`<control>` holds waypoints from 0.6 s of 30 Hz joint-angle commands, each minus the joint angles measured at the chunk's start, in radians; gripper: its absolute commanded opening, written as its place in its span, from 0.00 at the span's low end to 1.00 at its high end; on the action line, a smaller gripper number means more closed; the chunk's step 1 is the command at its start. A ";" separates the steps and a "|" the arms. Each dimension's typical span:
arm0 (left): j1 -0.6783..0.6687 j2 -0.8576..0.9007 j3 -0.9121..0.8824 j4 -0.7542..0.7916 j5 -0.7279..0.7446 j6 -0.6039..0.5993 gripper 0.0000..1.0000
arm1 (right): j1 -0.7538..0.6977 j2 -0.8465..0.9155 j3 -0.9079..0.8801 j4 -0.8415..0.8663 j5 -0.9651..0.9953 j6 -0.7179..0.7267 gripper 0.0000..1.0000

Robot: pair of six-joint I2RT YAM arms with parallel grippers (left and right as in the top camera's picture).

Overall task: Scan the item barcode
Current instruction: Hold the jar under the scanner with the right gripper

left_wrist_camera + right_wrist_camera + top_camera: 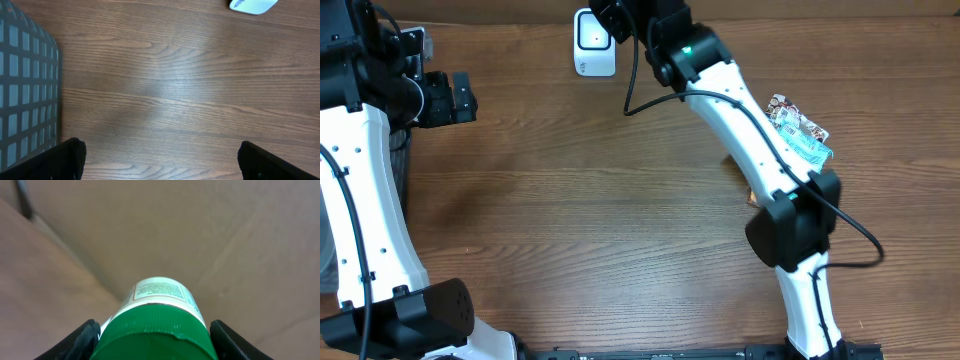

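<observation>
My right gripper (155,339) is shut on a bottle with a green ribbed cap (157,335) and a white printed label (160,290). The cap fills the space between both fingers. The bottle points away towards a blurred brown background. From overhead, the right arm reaches to the table's far edge, and its gripper (620,15) hangs just right of the white scanner (593,45). The bottle is out of frame there. My left gripper (458,98) stands open at the far left with nothing in it, and only bare wood shows between its fingers (70,157).
A colourful snack packet (802,130) lies on the table at the right, beside the right arm. A dark mesh basket (25,85) stands at the left edge. The scanner (252,5) shows at the top right of the left wrist view.
</observation>
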State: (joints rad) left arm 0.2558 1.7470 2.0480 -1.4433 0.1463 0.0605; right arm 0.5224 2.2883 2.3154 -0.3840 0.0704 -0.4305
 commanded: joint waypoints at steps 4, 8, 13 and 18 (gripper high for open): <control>0.001 0.000 -0.005 0.004 0.008 0.022 0.99 | -0.003 0.147 -0.008 0.260 0.042 -0.365 0.40; 0.001 0.000 -0.005 0.004 0.008 0.022 0.99 | -0.003 0.221 -0.008 0.377 0.041 -0.416 0.40; 0.001 0.000 -0.005 0.004 0.008 0.022 1.00 | -0.003 0.278 -0.008 0.445 0.041 -0.417 0.41; 0.001 0.000 -0.005 0.004 0.008 0.022 1.00 | -0.003 0.310 -0.008 0.487 0.024 -0.490 0.43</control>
State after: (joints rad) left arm 0.2558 1.7470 2.0480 -1.4429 0.1463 0.0601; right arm 0.5186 2.5977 2.2978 0.0750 0.0978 -0.8433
